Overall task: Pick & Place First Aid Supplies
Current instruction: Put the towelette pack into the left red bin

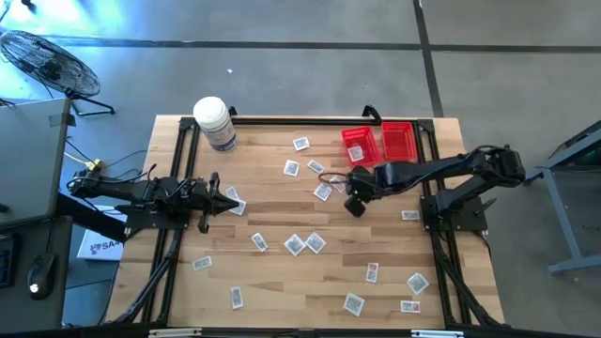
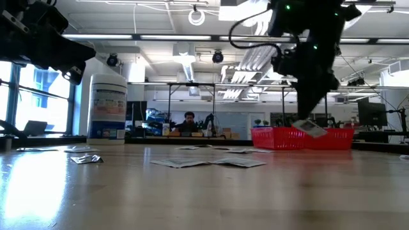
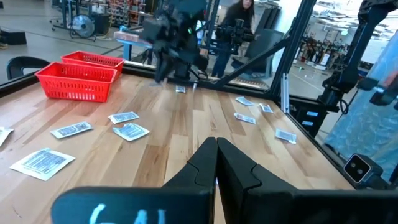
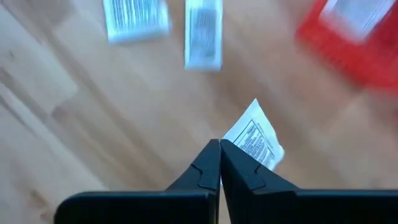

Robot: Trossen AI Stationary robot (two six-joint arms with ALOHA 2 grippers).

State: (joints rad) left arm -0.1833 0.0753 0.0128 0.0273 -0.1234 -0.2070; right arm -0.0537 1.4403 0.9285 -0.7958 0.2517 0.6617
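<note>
Right gripper [image 4: 219,144]: was clamped on one packet [image 4: 254,138], held off the table [image 1: 272,282] near the red baskets [image 1: 380,143].
Left gripper [image 3: 216,144]: was closed and empty, at the table's left side.
Done: one packet was seen inside a basket.
Left: many loose packets [image 1: 304,243] were scattered over the wood.

Bright overhead ceiling lights [image 2: 255,61]; glare on table [image 1: 272,211]; right wrist view motion-blurred.

White packets [image 1: 304,243] scattered over table [image 1: 282,272]
</note>
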